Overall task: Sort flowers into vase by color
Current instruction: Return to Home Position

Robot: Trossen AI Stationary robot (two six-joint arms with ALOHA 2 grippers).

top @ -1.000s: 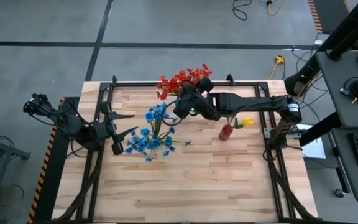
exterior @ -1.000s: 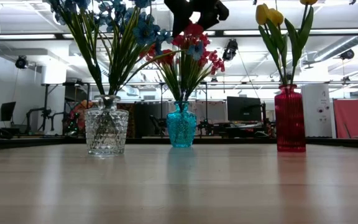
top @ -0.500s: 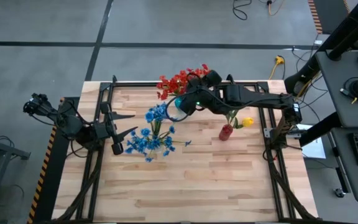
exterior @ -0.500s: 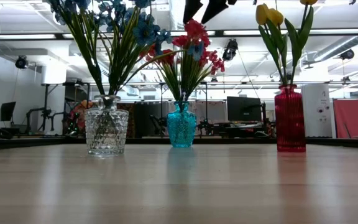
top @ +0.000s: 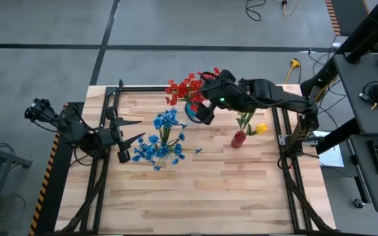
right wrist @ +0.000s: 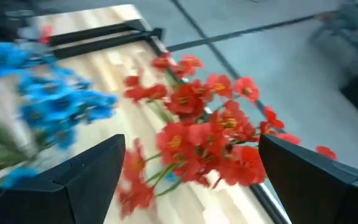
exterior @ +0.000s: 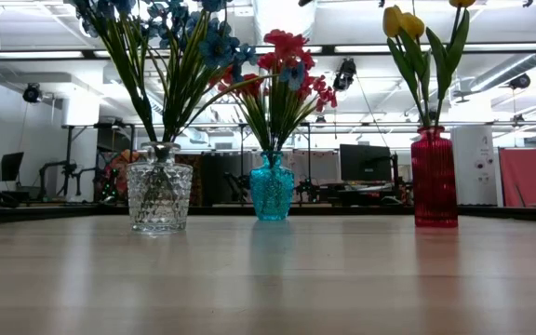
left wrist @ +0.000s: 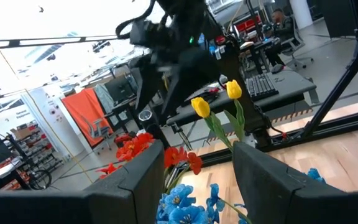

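Three vases stand in a row on the wooden table. A clear glass vase (exterior: pixel 159 197) holds the blue flowers (top: pixel 161 139). A teal vase (exterior: pixel 272 188) holds the red flowers (top: pixel 188 86). A red vase (exterior: pixel 434 179) holds yellow tulips (exterior: pixel 400 20). My right gripper (top: pixel 201 113) hovers open high above the teal vase, close beside the red flowers (right wrist: pixel 210 130), with nothing between its fingers. My left gripper (top: pixel 134 130) waits open at the table's left edge, pointing level toward the blue flowers (left wrist: pixel 185 205).
A black metal frame (top: pixel 110 98) runs along the table's edges. The near half of the table (top: pixel 202 196) holds no objects. Beyond the table are desks, monitors and cables on the floor.
My right gripper has risen from just over the red flower heads, leaving the top of the low view, and has drawn back a little toward the table's right edge while tipping less steeply down. It stayed open. The flowers and vases kept their places.
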